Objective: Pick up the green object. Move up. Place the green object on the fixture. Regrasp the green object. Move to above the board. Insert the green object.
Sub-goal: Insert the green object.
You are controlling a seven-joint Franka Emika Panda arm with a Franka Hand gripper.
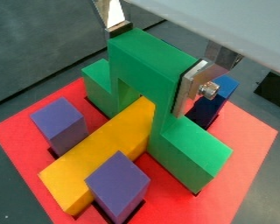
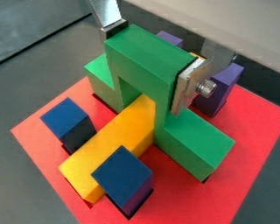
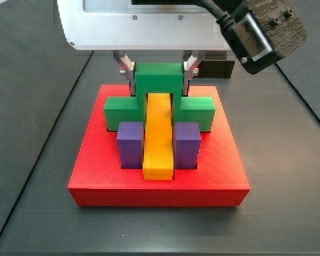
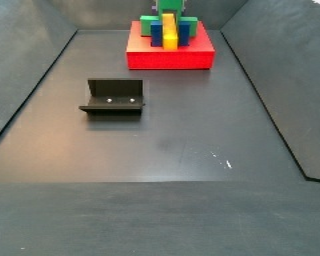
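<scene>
The green object (image 1: 154,83) looks like smooth, matt plastic with crisp edges, and so does the yellow bar (image 1: 101,153) lying under its arch. The board (image 3: 159,180) is a red slab with the same flat, dull finish; the purple pegs (image 3: 128,140) and blue pegs (image 2: 122,173) standing on it match. The gripper (image 2: 154,52) sits over the board, its fingers (image 2: 192,83) of brushed silver metal clamped on the green object. Away from the board, the fixture (image 4: 113,98) is dark matt metal on a dull grey floor (image 4: 163,150).
</scene>
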